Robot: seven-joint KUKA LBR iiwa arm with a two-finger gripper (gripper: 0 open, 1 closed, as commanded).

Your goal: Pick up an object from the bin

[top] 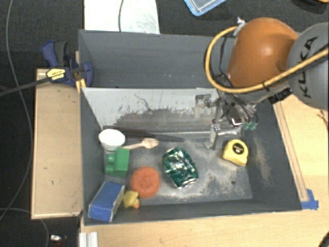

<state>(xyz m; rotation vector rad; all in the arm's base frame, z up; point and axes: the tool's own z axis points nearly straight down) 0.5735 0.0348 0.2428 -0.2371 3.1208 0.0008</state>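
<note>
Far left, a white cup [111, 138] and green block [117, 162], then an orange scouring ball [146, 181] and a crumpled green drinks can. Next, the yellow tape measure [235, 152] lies right of the bin [272, 189] floor's middle. The gripper [225, 131] hovers just behind it, and I cannot tell whether the claw is apart or together.

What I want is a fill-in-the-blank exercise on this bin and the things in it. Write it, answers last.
1. The thing lying nearest the gripper is a yellow ____.
2. The crumpled drinks can in mid-bin is coloured ____.
3. The round scrubber beside that can is coloured ____.
4. The blue box lies in the near corner of the bin, on the view's ____.
Missing words: tape measure; green; orange; left.
</note>
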